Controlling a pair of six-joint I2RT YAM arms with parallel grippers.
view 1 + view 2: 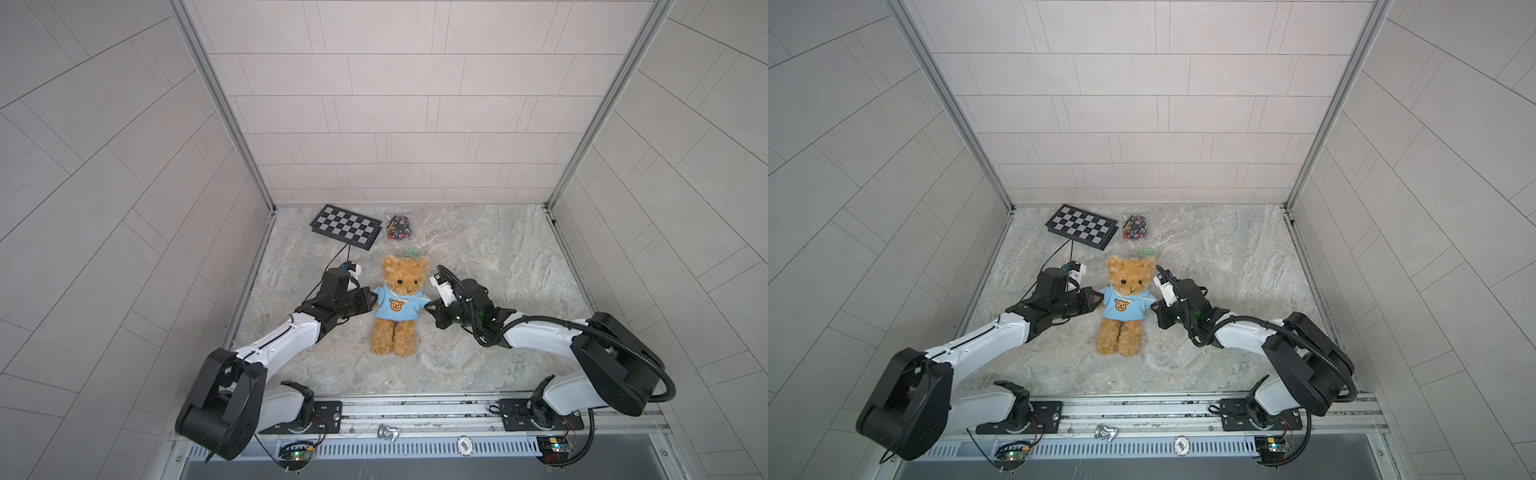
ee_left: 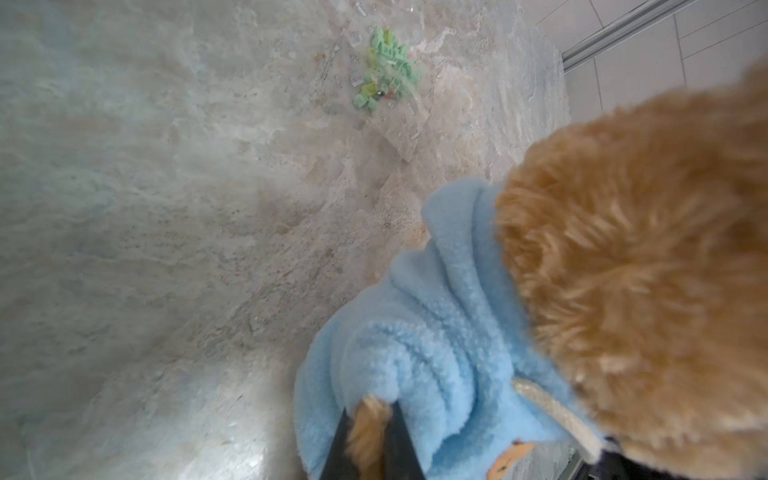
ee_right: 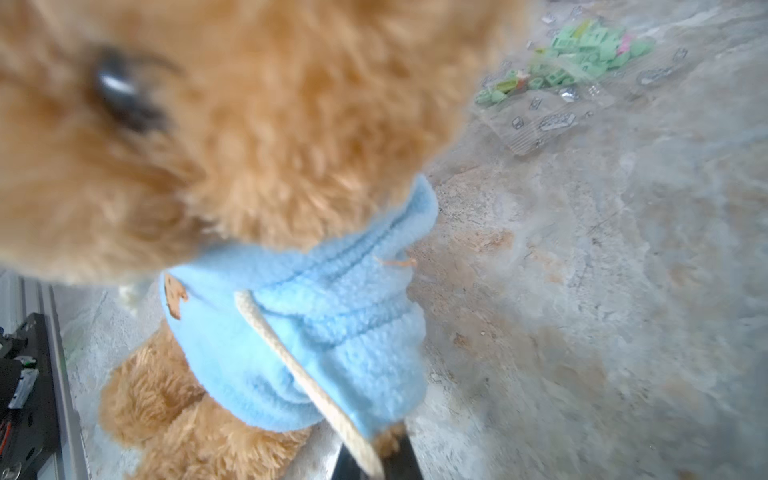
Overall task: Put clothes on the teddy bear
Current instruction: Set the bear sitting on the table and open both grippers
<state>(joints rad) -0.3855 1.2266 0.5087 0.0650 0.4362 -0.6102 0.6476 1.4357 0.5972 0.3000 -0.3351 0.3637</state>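
Note:
The golden-brown teddy bear (image 1: 405, 276) (image 1: 1131, 276) lies on its back in the middle of the table, legs toward the front rail. It wears a light blue hoodie (image 1: 397, 311) (image 2: 436, 332) (image 3: 311, 324) with a bear-face patch. My left gripper (image 1: 372, 297) (image 2: 370, 436) is shut on the furry paw sticking out of one sleeve. My right gripper (image 1: 430, 306) (image 3: 380, 453) is shut on the paw at the other sleeve's cuff. The hoodie's cream cord (image 3: 299, 374) runs across its fingers. Both arms of the bear are stretched sideways.
A black-and-white checkerboard (image 1: 345, 226) lies at the back left. Beside it is a clear bag of small dark parts (image 1: 400, 227). A bag of green bits (image 1: 411, 251) (image 2: 386, 70) (image 3: 582, 58) lies just behind the bear's head. The metal rail (image 1: 415, 411) runs along the front.

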